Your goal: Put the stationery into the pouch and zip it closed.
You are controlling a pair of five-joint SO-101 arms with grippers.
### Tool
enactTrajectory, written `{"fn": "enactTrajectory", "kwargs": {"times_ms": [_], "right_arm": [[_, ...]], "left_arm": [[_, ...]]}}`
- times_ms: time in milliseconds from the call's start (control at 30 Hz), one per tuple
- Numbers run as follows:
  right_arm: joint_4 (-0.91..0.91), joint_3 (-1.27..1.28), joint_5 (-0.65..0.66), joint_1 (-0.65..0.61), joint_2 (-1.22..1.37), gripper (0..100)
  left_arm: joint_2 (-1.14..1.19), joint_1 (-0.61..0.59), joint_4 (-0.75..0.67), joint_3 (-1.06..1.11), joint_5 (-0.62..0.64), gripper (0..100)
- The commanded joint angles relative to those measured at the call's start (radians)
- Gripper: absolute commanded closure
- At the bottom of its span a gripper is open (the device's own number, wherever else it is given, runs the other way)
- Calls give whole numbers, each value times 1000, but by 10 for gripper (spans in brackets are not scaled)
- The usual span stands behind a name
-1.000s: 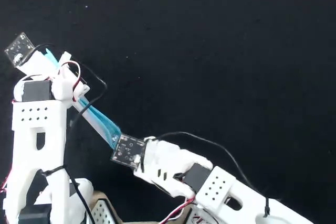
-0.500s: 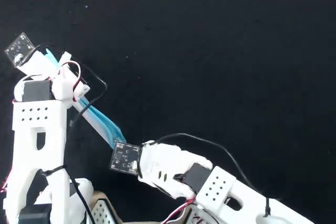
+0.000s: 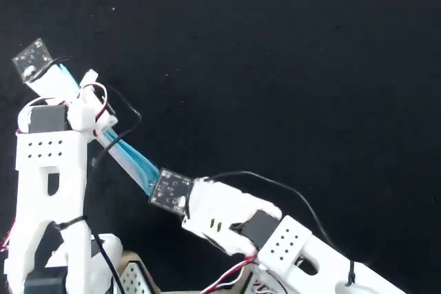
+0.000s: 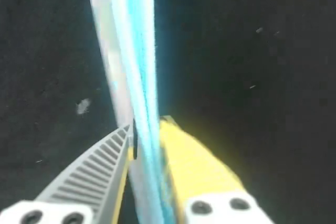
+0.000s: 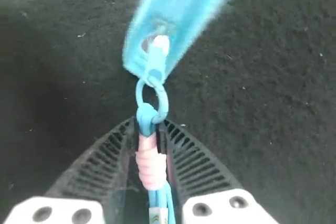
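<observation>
No legible lettering, numbers or signs noted in any view. Blue pouch (image 5: 173, 14): plain surface, no print made out. Pale tag (image 5: 154, 214) low on the zipper-pull cord (image 5: 146, 115): faint marks, too small to read. Black tabletop (image 3: 310, 87): unmarked.

pouch (image 3: 131, 156) between left arm (image 3: 49, 170), right arm (image 3: 234, 215)
</observation>
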Motion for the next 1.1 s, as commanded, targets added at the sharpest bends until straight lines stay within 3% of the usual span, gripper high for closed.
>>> {"fn": "enactTrajectory", "kwargs": {"times_ms": [0,100,433,533,667,800,1067], "right_arm": [[-26,-28,-15,40,13,988],[-29,-28,-17,40,13,988],[-32,-28,-17,34,13,988],[-32,-28,-17,34,13,988],[-32,-28,-17,0,13,988],[-32,-19,-17,-61,13,987],[-63,-48,-17,-75,13,982]], "left_arm": [[3,-25,123,-77,-110,827],[3,-24,180,-91,-192,827],[11,13,269,-44,-195,827],[12,64,226,2,-195,827],[3,88,60,101,-193,842],[12,85,-74,177,-141,978],[11,84,-117,174,-41,970]]}}
